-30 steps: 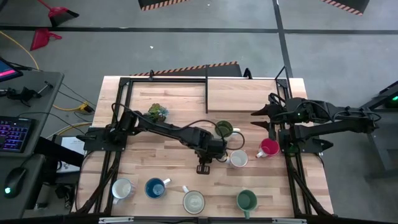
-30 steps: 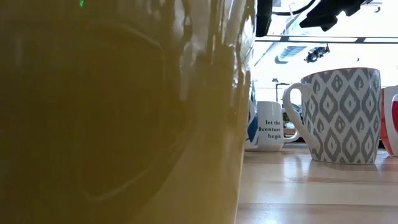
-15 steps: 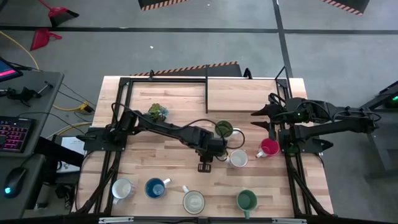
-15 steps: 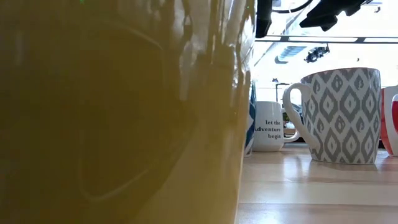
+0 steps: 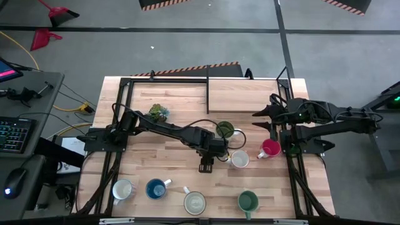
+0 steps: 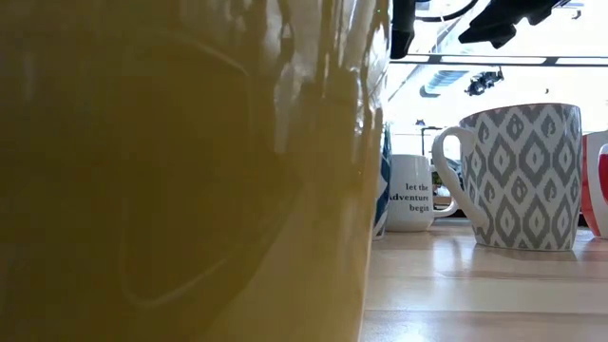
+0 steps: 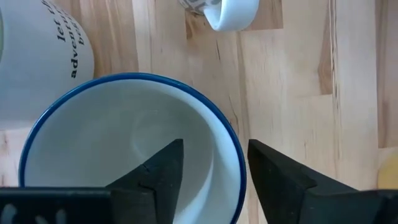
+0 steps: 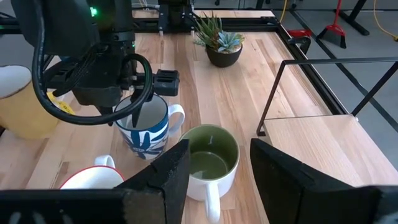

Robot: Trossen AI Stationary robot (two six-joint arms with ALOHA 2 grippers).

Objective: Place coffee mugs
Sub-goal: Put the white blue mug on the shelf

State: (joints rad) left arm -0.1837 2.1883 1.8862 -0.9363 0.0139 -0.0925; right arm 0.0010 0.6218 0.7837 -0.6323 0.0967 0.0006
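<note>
Since the earlier frame, the left claw point(image 7: 211, 165) has spread from pinching to wide; its fingers straddle the blue-rimmed mug's point(image 7: 134, 149) wall without gripping. That mug stands on the tabletop point(image 5: 169, 156), just beside the olive green mug point(image 8: 208, 155). Step in hand: release. Next move: lift straight clear without tipping it. The right claw point(image 8: 214, 171) waits wide, near the red mug point(image 5: 270, 149).

potted plant point(image 8: 219, 42), black frame point(image 5: 247, 78), keyboard point(image 5: 15, 133)
</note>
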